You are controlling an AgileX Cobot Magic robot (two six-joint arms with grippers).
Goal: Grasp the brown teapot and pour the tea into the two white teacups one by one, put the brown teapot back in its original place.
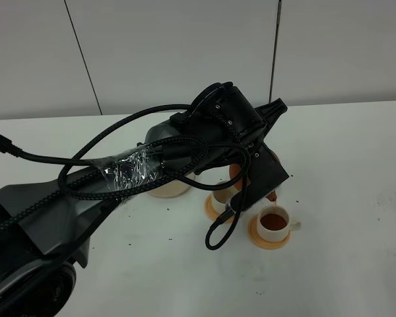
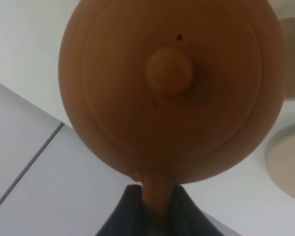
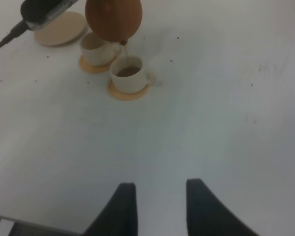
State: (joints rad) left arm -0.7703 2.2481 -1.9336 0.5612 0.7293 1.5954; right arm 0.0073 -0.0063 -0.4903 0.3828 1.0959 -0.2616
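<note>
Left pincer: narrowly closed on the loop handle of the brown teapot, with a dark finger pressed against each side of it.
Right pincer: fingers moderately parted with nothing between them, hanging over bare surface, well apart from the cups.
Brown teapot: held clear of the surface and tipped, its spout pointing down over one cup. The lid knob faces the left wrist camera.
Cup under the spout: stands on an orange coaster with brown tea inside. Its handle points right in the high view.
Second cup: just beside the first on its own coaster, partly hidden by the left arm in the high view. It looks empty.
Saucer: pale, round and bare, near the second cup on the side away from the tea-filled one.
Edges: the far edge of the surface meets the grey wall behind the arm.
Open room: there is broad bare white surface to the right of and in front of the cups. The left side is taken up by the arm and its looping cables.
</note>
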